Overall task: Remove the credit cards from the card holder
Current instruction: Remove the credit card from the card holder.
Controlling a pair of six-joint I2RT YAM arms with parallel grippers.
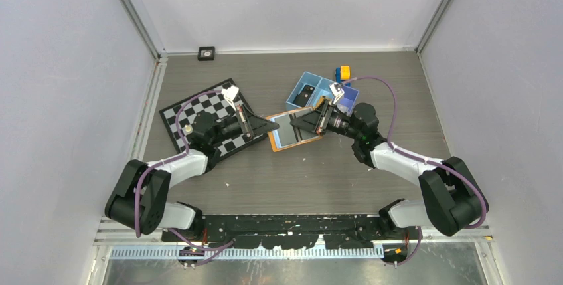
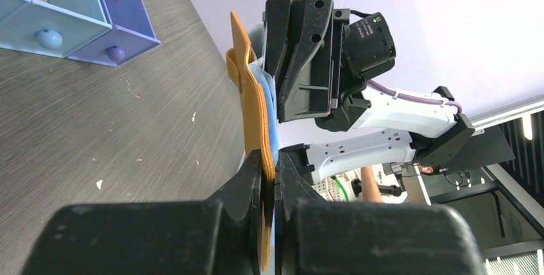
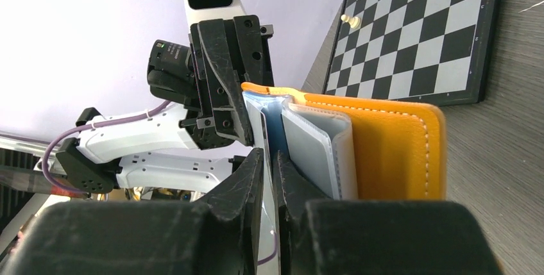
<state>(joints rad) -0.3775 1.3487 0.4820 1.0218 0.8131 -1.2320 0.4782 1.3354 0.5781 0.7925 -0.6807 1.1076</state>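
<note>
The orange card holder (image 1: 290, 135) is spread open, greyish sleeves (image 3: 314, 150) facing upward.

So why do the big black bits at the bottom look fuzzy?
Left wrist view: the left gripper sits right at the lens, so its black fingers look soft; the orange card holder is sharper. Right wrist view: same for the right gripper. Top view: even light, only faint shadows, nothing blurred.

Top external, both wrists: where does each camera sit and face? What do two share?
Top external: overhead behind the bases, facing down at table; both arms show.
Left wrist: on left arm, facing past left claw to the right arm.
Right wrist: on right arm, facing past right claw to the chessboard.
Wrists share the card holder.
</note>
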